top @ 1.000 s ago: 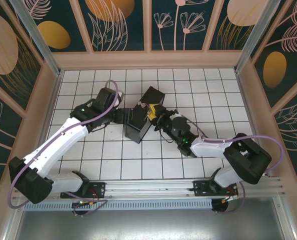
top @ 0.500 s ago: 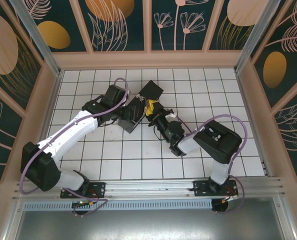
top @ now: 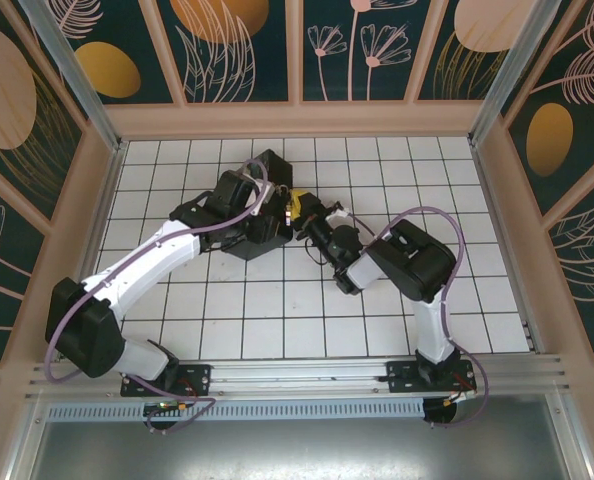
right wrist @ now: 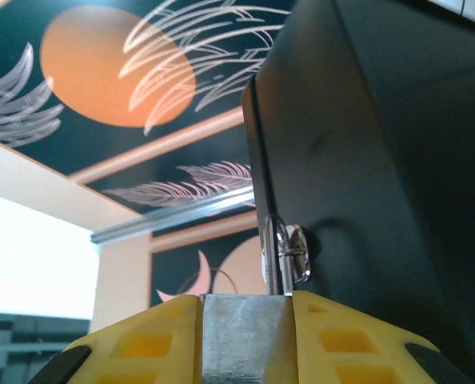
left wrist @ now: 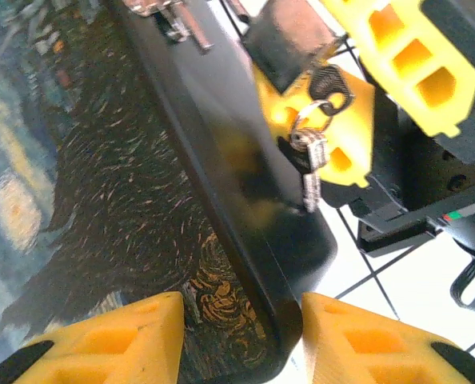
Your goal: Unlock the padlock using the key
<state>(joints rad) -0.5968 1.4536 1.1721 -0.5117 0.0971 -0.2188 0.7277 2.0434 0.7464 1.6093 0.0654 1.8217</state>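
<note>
Padlock (right wrist: pixel 245 334) between right end effector (right wrist: pixel 245 352) fingers (right wrist: pixel 145 344)

padlock (right wrist: pixel 245 336): 1 | key ring (left wrist: pixel 309 152): 1 | black box (left wrist: pixel 221 144): 1 | arms: 2 – left arm (top: pixel 152 262), right arm (top: pixel 412 262)

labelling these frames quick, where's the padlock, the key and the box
padlock (right wrist: pixel 245 340): right wrist view, on its grey body at the bottom edge
key (left wrist: pixel 311 186): left wrist view, on the blade hanging below the ring
box (left wrist: pixel 101 200): left wrist view, on the painted lid
</note>
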